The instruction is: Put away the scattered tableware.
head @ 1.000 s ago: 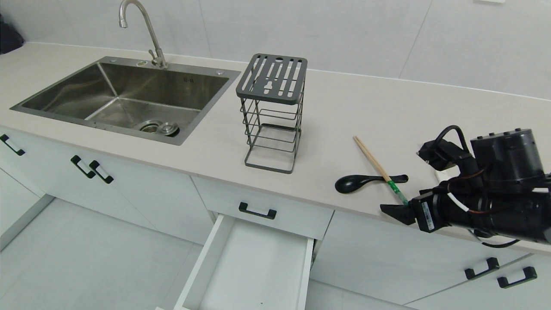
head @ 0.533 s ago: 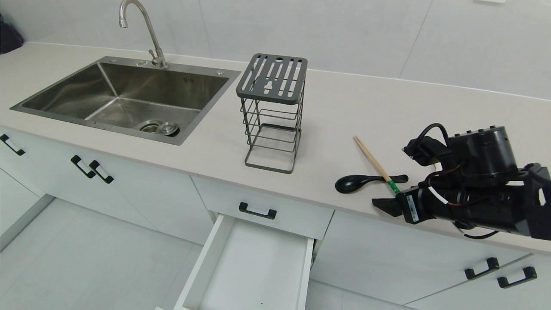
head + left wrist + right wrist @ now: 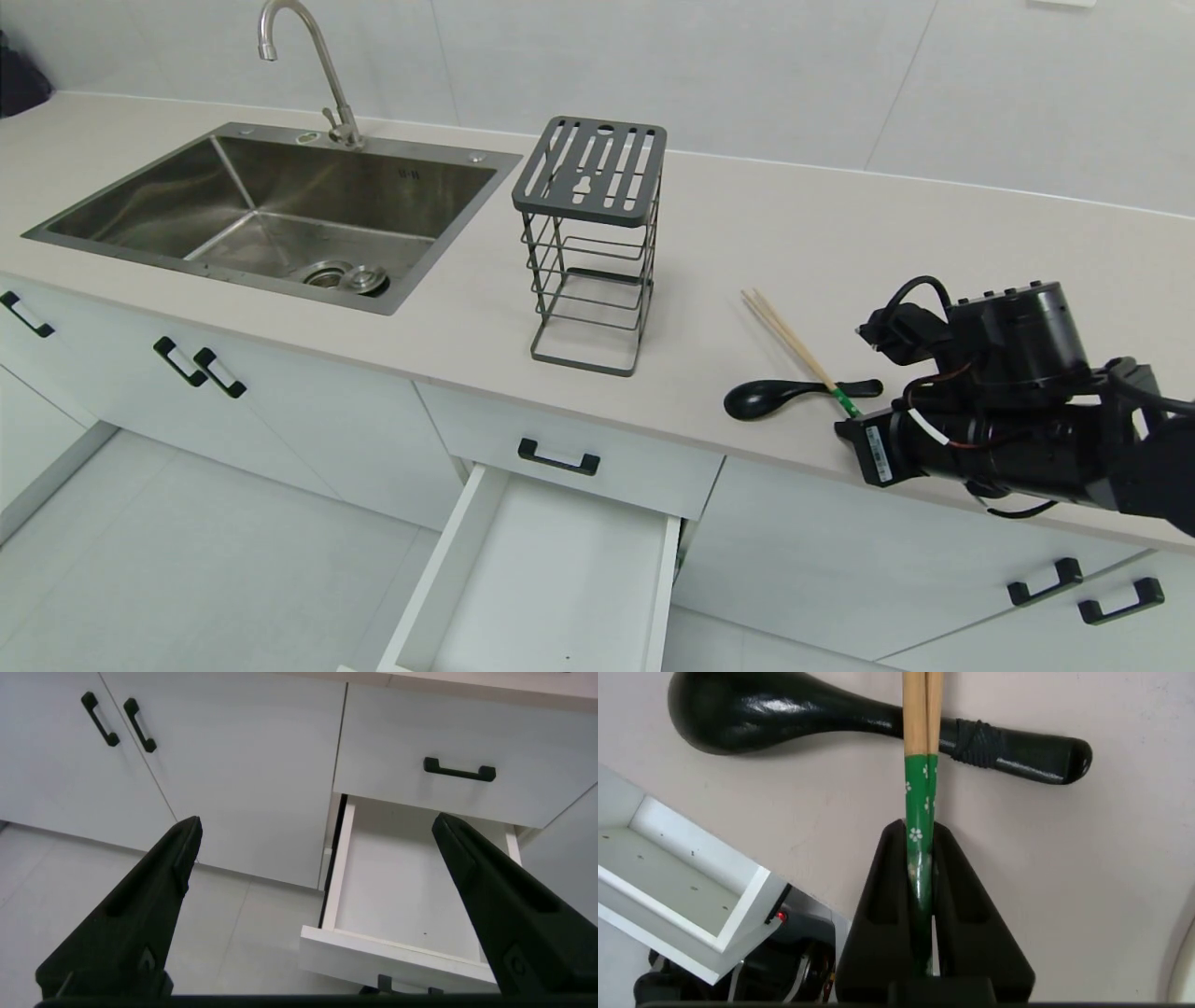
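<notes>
Wooden chopsticks across the black spoon are pinched by the right end effector; left end effector gapes wide.

The wire rack stood upright on the counter, the tallest obstacle there. To the rack's right, bare counter ran as far as the black spoon and the chopsticks crossing its handle near the front edge. The right gripper was clamped on their green ends. Left of the rack lay the sink, with the faucet rising behind it. Below the rack, an open drawer jutted out from the cabinet front.
</notes>
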Available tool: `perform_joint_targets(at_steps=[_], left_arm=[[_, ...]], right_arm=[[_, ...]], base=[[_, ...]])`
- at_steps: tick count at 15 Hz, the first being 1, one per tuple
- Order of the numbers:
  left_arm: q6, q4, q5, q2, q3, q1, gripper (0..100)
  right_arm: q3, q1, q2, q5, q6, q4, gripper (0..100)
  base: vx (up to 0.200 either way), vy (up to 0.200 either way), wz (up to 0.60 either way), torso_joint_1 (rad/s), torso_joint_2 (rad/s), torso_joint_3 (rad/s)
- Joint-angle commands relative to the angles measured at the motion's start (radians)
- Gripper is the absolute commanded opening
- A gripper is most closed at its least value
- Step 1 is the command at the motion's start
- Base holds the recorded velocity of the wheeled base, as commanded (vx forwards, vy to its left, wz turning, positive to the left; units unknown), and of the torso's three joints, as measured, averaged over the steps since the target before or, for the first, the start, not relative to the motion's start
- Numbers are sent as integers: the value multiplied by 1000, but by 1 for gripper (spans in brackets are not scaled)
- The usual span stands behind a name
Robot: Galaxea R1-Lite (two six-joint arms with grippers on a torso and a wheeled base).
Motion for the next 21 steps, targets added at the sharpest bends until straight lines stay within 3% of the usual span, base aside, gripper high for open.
perform_joint_targets(at_steps=[1,13,14,17,19,21], left_arm=[[0,0,0,1,0,-1,100],[-2,0,0,1,0,-1,100],[0,0,0,1,0,-1,100],[-2,0,0,1,0,1,100],[-2,0,0,1,0,-1,100],[0,0,0,1,0,-1,100]], right_arm=[[-6,-1,0,-2,0,3,0],[38,0,-304,47,-18,-58,0],[49,0,-344,134,-38,-60,0],[88,-1,-371,226,-41,-101,0],[92,-4,-374,381,-44,-140,0],[103,-6,-374,459,-61,-166,0]], base=[[0,0,0,0,0,0],[0,0,0,0,0,0],[0,0,0,0,0,0],[0,0,0,0,0,0],[0,0,0,0,0,0],[0,0,0,0,0,0]])
